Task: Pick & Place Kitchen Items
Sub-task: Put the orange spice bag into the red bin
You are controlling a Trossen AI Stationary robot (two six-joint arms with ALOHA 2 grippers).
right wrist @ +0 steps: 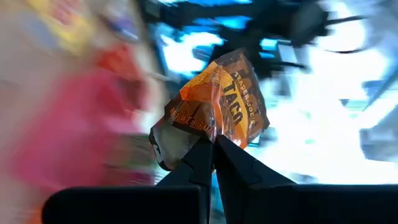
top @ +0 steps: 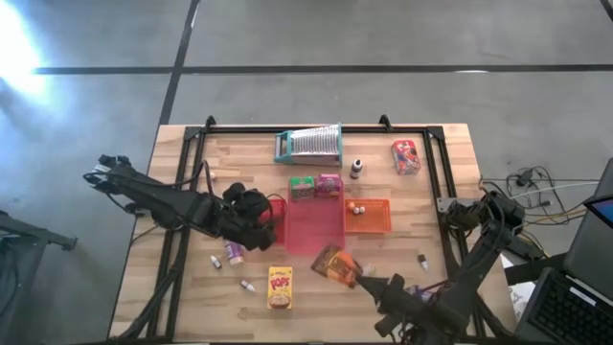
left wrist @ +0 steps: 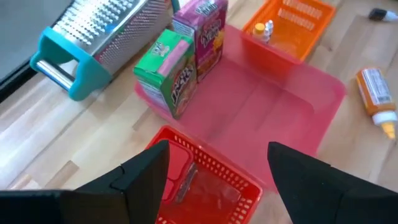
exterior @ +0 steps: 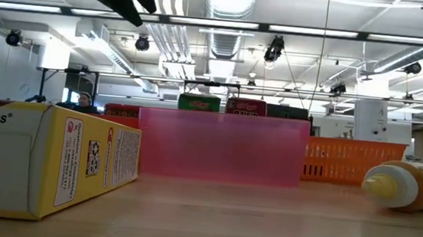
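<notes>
the right gripper (right wrist: 212, 149) is pinched tight on the brown packet (top: 337, 266), lifting it by 1 edge near the pink tray (top: 314, 228), likely to drop it in. the left gripper (left wrist: 214, 168) waits with its fingers apart over a small red basket (left wrist: 205, 186).

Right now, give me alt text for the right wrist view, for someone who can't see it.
The right gripper is shut on the edge of a brown and orange taco packet, holding it up in front of the camera. Everything behind it is a blur of pink, blue and white.
</notes>
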